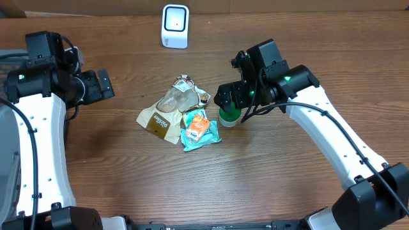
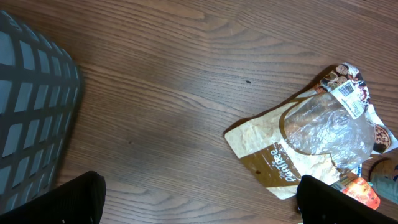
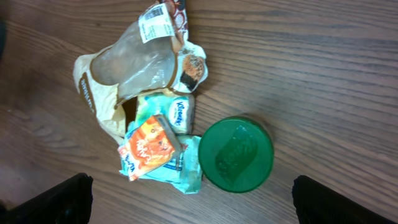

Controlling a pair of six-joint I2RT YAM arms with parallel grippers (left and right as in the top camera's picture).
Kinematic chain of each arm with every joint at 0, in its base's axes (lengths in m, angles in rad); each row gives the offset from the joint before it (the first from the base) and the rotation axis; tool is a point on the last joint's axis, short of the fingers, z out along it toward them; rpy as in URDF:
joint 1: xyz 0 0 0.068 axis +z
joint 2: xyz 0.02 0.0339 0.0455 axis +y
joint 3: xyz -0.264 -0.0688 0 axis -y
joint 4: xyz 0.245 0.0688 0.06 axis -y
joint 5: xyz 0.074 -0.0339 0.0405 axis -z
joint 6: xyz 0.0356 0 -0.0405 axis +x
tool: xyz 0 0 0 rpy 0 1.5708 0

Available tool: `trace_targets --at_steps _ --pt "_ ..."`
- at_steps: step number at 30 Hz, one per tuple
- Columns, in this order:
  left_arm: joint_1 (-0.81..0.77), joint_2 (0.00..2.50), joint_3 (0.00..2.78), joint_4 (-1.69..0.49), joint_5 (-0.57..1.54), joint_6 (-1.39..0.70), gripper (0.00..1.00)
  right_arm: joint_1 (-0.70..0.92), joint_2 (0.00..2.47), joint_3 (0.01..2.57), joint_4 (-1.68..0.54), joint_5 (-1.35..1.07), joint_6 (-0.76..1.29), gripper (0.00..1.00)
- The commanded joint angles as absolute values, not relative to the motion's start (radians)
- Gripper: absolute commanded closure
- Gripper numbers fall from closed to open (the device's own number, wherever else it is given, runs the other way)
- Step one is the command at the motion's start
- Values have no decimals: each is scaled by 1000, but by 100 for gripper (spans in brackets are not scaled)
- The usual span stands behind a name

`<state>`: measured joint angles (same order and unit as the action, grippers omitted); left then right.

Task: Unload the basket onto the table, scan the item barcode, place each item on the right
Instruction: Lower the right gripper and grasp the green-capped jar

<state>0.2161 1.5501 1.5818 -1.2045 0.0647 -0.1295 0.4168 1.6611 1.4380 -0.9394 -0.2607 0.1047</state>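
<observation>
The left gripper [image 1: 104,85] hangs spread wide at the left, well apart from the pile [image 1: 167,114]. The green-lidded jar [image 3: 236,154] stands at the pile's right edge, under the right gripper [image 1: 229,99], likewise spread. It is best to descend straight, straddling the jar evenly, clear of the teal wrapper [image 3: 186,173] beside it.

You'll see a grey slatted basket [image 2: 28,106] at the left of the wooden table [image 2: 161,81] (dark, streaky grain).

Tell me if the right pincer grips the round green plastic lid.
No, the right pincer is open and clear of the green lid.
</observation>
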Motion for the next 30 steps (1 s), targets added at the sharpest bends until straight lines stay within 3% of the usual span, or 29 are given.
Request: trace_targets --at_steps 1,6,16,26,30 --pt "214 1544 1586 -1204 71 -115 0 417 1698 1465 -940 -199 106 0" --pt "214 1544 1586 -1204 71 -115 0 433 1775 1465 -968 -40 132 0" --pt "214 1544 1586 -1204 71 -115 0 446 1833 1465 -940 -26 183 1" --pt "214 1544 1586 -1204 71 -115 0 517 1858 1458 -951 31 604 12" --pt "214 1544 1586 -1204 71 -115 0 545 1864 1457 -951 56 709 12"
